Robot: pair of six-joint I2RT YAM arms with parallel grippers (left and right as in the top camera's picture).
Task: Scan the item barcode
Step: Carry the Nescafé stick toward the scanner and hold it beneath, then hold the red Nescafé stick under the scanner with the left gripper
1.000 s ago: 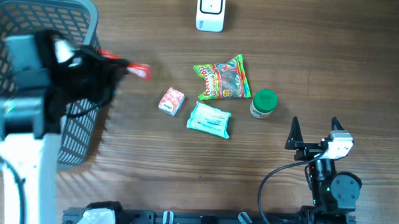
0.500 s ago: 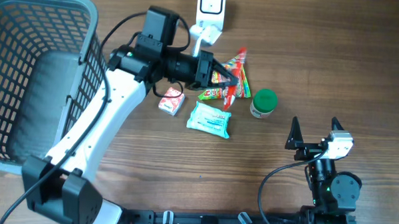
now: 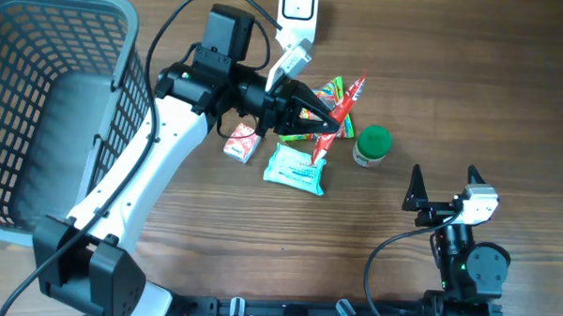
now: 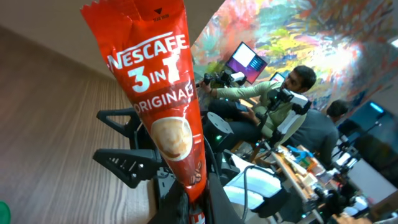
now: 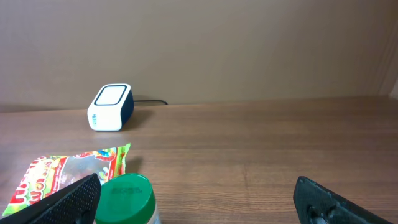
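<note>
My left gripper [image 3: 323,127] is shut on the lower end of a red Nescafe 3-in-1 sachet [image 3: 339,113]. It holds the sachet above the items in the middle of the table, tip pointing to the right. In the left wrist view the sachet [image 4: 158,93] stands up from between the fingers, printed front towards the camera; no barcode shows. The white scanner [image 3: 297,13] sits at the table's far edge, and the right wrist view shows the scanner [image 5: 110,107] left of centre. My right gripper [image 3: 443,184] rests open and empty at the near right.
Under the left gripper lie a colourful gummy bag [image 5: 68,171], a green-lidded jar [image 3: 372,145], a white and teal tissue pack [image 3: 295,168] and a small red and white box [image 3: 242,143]. A grey mesh basket [image 3: 39,112] fills the left side.
The left arm swung from over the basket to the table's middle with the sachet. In the last half second the sachet shifted slightly right. The right arm has not moved.
</note>
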